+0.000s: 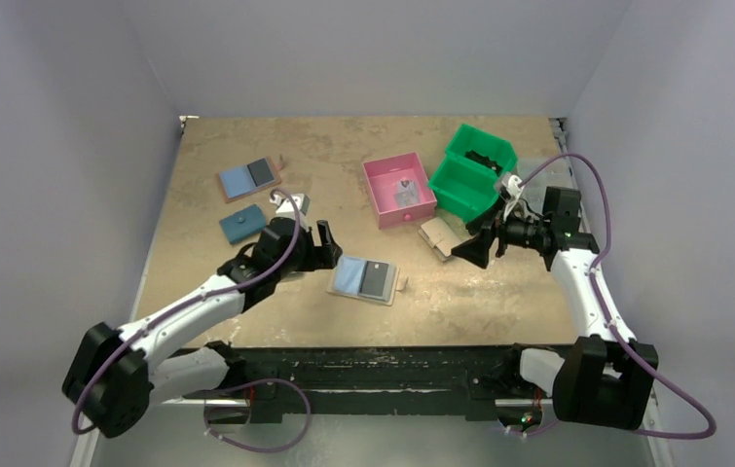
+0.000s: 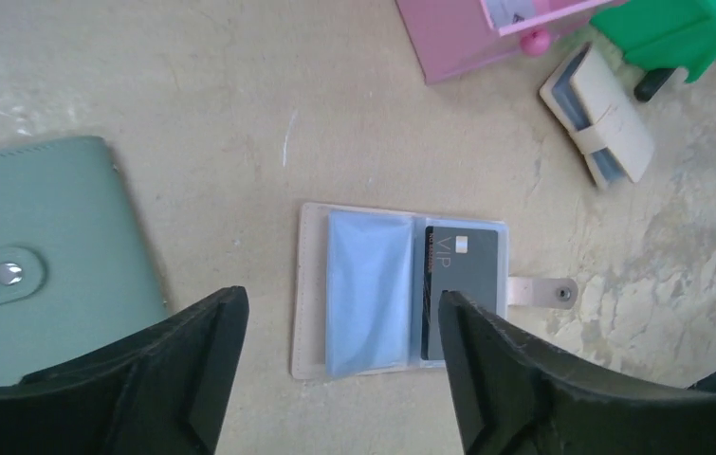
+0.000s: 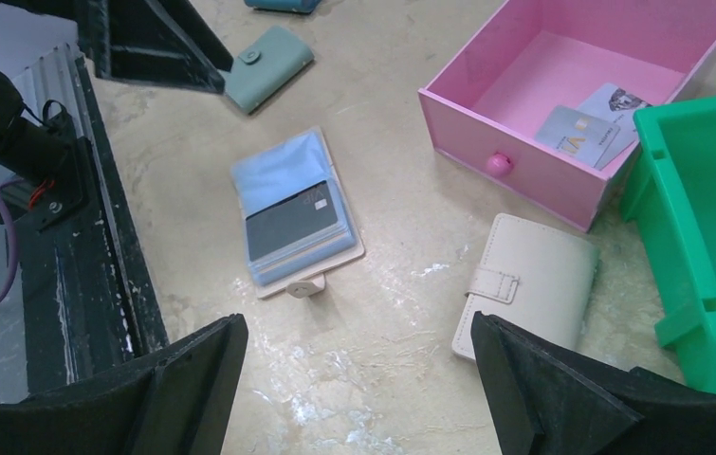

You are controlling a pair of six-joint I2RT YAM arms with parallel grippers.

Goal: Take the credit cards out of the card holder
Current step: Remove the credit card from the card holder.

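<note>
- Fingers of the left gripper (image 2: 339, 305) stand apart with nothing between them. They hang over the table near the card holder's left side and do not touch it.
- Fingers of the right gripper (image 3: 358, 327) are spread wide and hold nothing, over the table's right part near the cream wallet.
- One tan table (image 1: 344, 136) carries everything.
- Two green bins (image 1: 460, 199) sit against each other at the far right.
- One pink box (image 3: 553, 185), open at the top, sits just left of the bins.
- Four holders lie on the table.
  - The card holder (image 1: 368, 280) lies open and flat at the near centre, between the two grippers. Its pale blue panel is on the left and its dark grey panel on the right.
  - One brown-edged holder (image 1: 249, 177) lies open at the far left.
  - One teal holder (image 1: 242, 224) lies closed, just nearer than the brown-edged one.
  - One cream wallet (image 1: 438, 238) lies closed near the pink box's front corner.
- Three cards show.
  - One dark grey card (image 2: 463, 284), marked VIP, sits in the card holder's right pocket.
  - Two pale cards (image 3: 577, 133) lie inside the pink box, touching each other.
- One snap tab (image 2: 548, 292) sticks out from the card holder's right edge and lies flat on the table.
</note>
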